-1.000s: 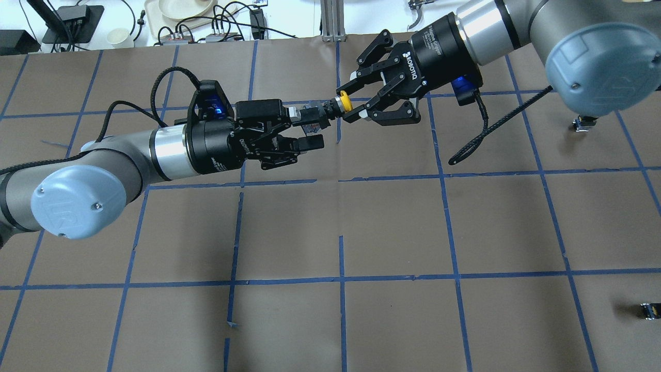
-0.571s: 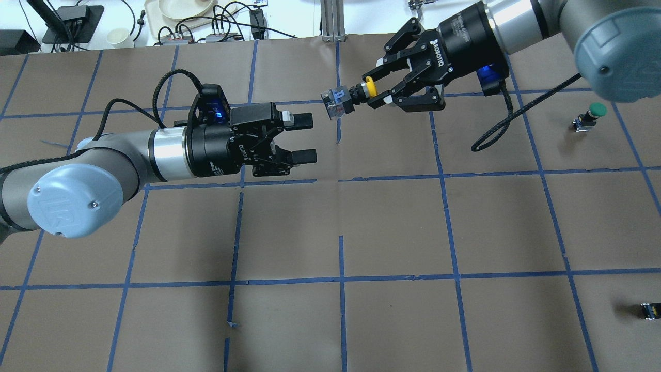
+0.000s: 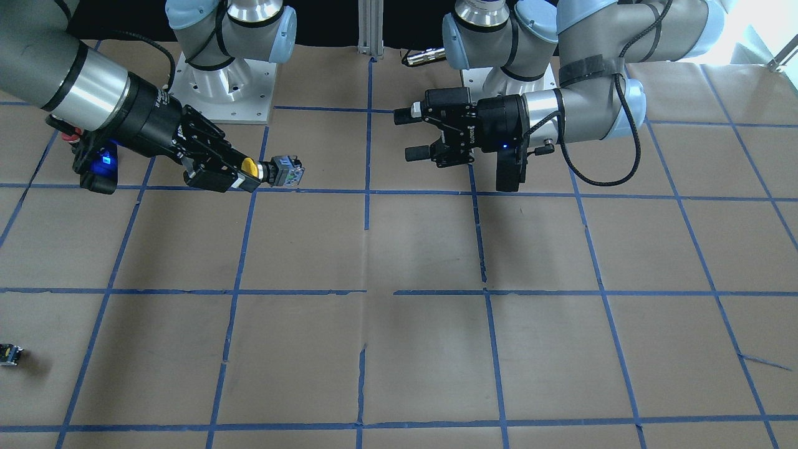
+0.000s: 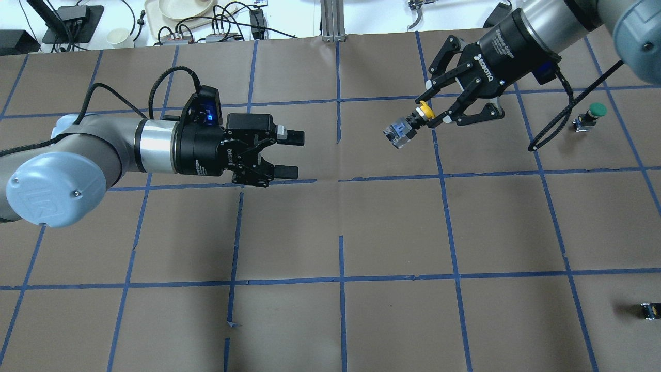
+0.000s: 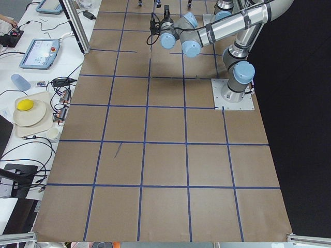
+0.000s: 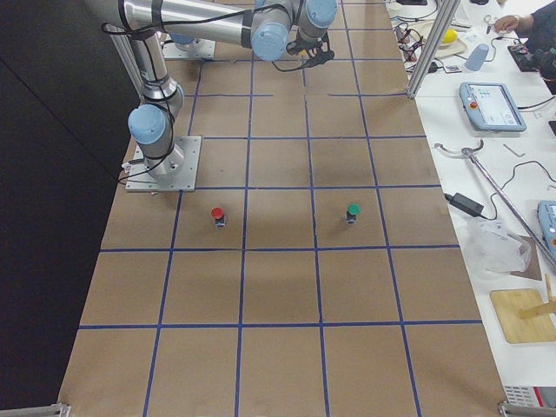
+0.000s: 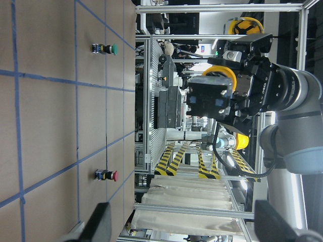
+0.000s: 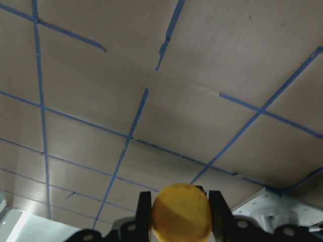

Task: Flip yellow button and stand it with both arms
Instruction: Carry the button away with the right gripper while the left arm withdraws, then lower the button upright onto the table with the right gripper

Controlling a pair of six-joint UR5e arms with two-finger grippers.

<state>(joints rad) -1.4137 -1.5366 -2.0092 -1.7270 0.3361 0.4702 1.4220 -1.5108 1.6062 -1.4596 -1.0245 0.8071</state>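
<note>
My right gripper (image 4: 429, 112) is shut on the yellow button (image 4: 400, 131), pinching it at the yellow cap and black neck. It holds the button in the air over the far right of the table, contact block pointing down-left. In the front-facing view the right gripper (image 3: 245, 172) holds the button (image 3: 285, 171) at the view's left. The right wrist view shows the yellow cap (image 8: 181, 213) between the fingers (image 8: 144, 209). My left gripper (image 4: 291, 154) is open and empty, about two grid squares left of the button, and also shows in the front-facing view (image 3: 409, 135). The left wrist view faces the button (image 7: 212, 97).
A green-capped button (image 4: 594, 112) stands at the far right. A red-capped button (image 6: 217, 215) stands near the right arm's base. The red-capped button's dark base (image 4: 648, 310) lies at the near right edge. Cables and a tray (image 4: 181, 10) lie beyond the table's far edge.
The right gripper has carried the yellow button away to the right and tilted its block downward. The left gripper has drawn back to the left, open and empty.
</note>
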